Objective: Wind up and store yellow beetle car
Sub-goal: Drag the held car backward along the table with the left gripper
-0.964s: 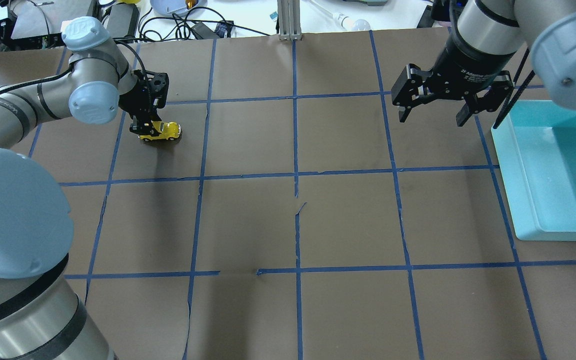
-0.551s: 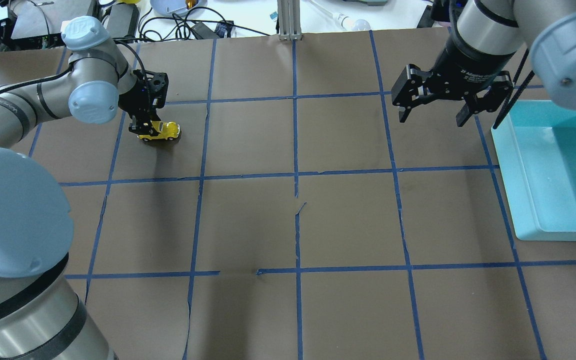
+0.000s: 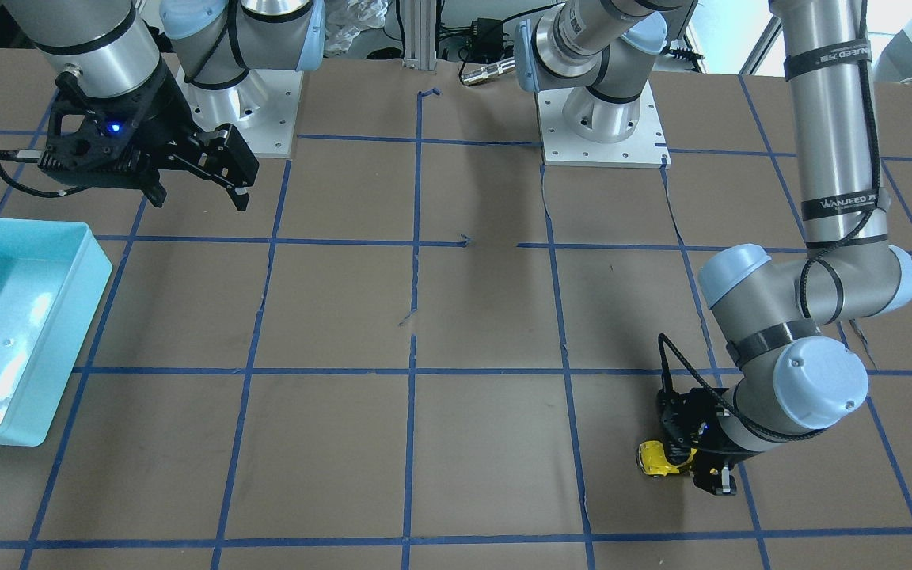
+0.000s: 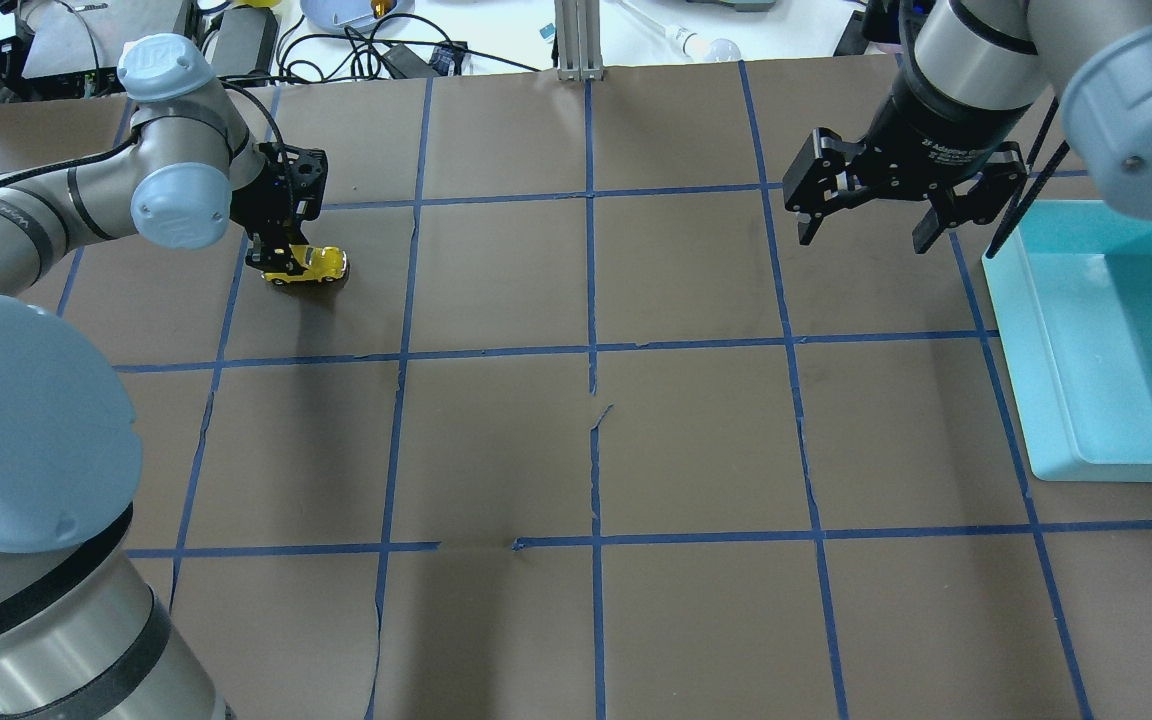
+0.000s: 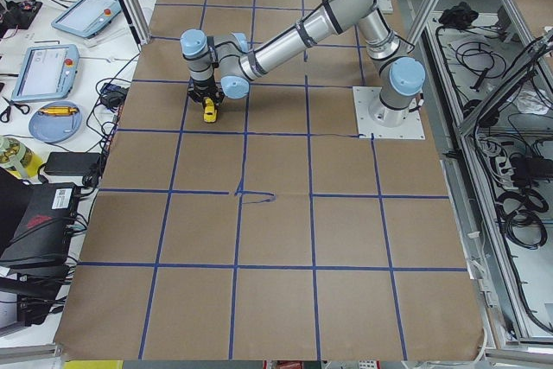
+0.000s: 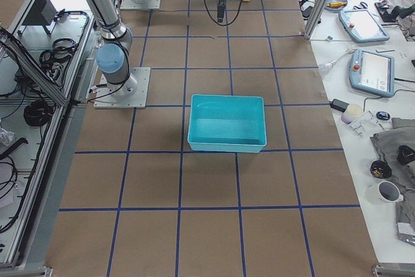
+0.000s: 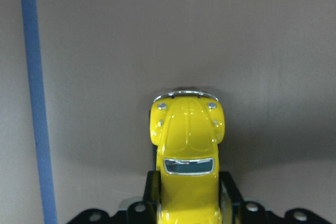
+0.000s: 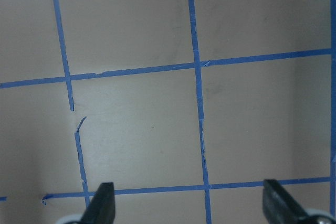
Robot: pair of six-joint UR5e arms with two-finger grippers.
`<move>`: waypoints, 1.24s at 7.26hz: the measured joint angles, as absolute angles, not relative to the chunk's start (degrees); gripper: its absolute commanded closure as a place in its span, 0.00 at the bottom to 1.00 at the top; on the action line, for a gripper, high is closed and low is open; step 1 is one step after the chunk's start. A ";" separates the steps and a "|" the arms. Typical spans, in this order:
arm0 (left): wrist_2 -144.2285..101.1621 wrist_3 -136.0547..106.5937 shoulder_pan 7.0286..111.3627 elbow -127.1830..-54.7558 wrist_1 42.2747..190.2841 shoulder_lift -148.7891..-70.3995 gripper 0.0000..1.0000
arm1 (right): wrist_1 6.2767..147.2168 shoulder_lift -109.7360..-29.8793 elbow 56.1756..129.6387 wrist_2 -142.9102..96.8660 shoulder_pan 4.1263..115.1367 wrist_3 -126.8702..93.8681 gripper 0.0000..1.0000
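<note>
Yellow beetle car (image 4: 316, 265) pinched in left claw (image 4: 274, 262), wrist bent downward; right claw (image 4: 863, 240) spread, hovering.

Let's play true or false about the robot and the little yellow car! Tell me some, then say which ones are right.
1. The left claw is shut on the yellow beetle car. True.
2. The car sits inside the turquoise bin. False: it is in the left claw, far from the bin.
3. The right claw is open and holds nothing. True.
4. The bin has toys in it. False: it is empty.
</note>
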State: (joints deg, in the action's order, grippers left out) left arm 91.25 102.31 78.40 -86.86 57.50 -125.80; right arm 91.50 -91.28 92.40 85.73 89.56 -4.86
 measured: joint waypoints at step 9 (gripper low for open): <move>92.82 107.13 74.05 -86.68 57.39 -125.89 1.00 | 92.92 -91.19 92.77 85.54 89.63 -5.13 0.00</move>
State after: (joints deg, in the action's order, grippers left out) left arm 92.82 107.13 74.05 -86.68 57.39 -125.89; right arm 92.92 -91.19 92.77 85.54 89.63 -5.13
